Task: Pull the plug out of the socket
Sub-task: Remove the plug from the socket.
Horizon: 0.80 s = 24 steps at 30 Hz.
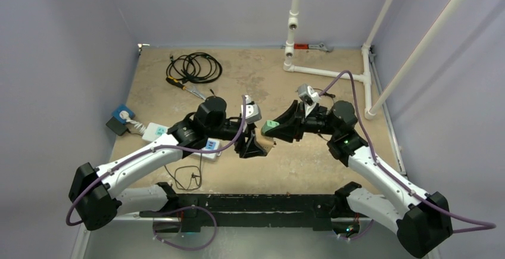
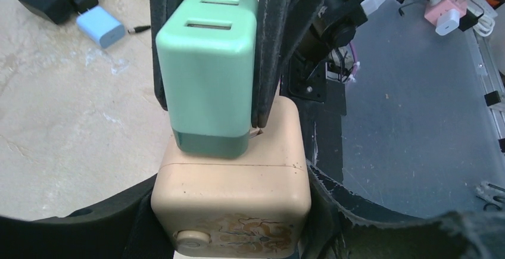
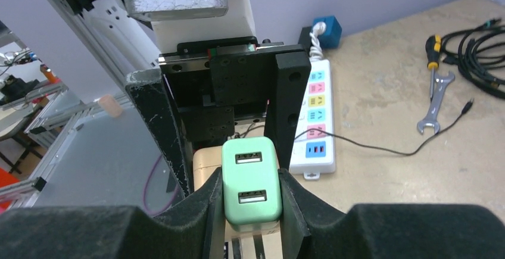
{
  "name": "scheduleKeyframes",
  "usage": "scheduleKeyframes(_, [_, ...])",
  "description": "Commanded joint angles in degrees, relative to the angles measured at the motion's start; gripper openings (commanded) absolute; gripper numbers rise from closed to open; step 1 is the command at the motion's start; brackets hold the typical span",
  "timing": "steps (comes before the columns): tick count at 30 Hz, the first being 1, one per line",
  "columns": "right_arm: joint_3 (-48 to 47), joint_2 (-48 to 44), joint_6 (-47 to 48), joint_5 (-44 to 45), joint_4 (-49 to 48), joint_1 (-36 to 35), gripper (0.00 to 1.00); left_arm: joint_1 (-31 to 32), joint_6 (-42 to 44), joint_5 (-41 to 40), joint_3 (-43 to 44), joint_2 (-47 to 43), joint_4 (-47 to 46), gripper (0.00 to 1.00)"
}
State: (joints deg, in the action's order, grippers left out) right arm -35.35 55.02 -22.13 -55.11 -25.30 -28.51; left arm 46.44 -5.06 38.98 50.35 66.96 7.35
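Left pincer [image 2: 233,217]: gripped socket [image 2: 235,178].
Right pincer [image 3: 251,202]: clamped plug [image 2: 205,74], socket's 12 o'clock.
Risk: tilted pull could slip off.

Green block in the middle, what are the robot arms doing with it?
It's a green USB charger plug stuck in a beige socket cube. The right hand squeezes the plug and the left hand grips the cube. The plug sits against the socket, so it isn't pulled out yet.
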Motion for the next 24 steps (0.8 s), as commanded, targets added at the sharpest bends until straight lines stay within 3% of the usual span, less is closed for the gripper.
scheduleKeyframes(1, [0.95,-2.21,-4.02,-1.50,-2.05,-0.27,0.00,-2.03,-1.42,-6.10,-0.67,-3.31,-8.79,0.00])
scheduleKeyframes(6, [-0.04,-3.18,-2.71,4.28,2.14,-0.38,0.00,-1.46,0.81,-10.16,0.35,-1.92,-4.98,0.00])
scheduleKeyframes(7, [-1.37,-3.20,-1.79,6.46,4.83,-0.40,0.08,-1.12,1.54,-12.34,0.69,-1.78,-3.62,0.00])
scheduleKeyframes(9, [-4.05,-2.55,-0.97,11.36,10.52,-0.38,0.40,-0.77,2.30,-17.04,0.68,-1.82,-2.30,0.00])
scheduleKeyframes(11, [-6.90,-1.32,-1.04,18.81,16.60,-0.34,0.64,-0.45,2.80,-21.87,0.88,-1.75,-1.25,0.00])
scheduleKeyframes(15, [-10.78,1.33,-5.84,26.00,22.17,-0.38,0.86,-0.13,3.04,-28.91,1.11,-0.95,-0.14,0.00])
scheduleKeyframes(19, [-10.68,2.33,-13.47,30.35,20.92,-0.73,0.95,0.07,2.71,-31.47,1.08,-0.58,0.00,0.00])
scheduleKeyframes(24, [-9.38,4.57,-19.44,36.06,18.13,-3.01,0.91,0.23,2.34,-31.58,0.72,-0.30,-0.40,0.00])
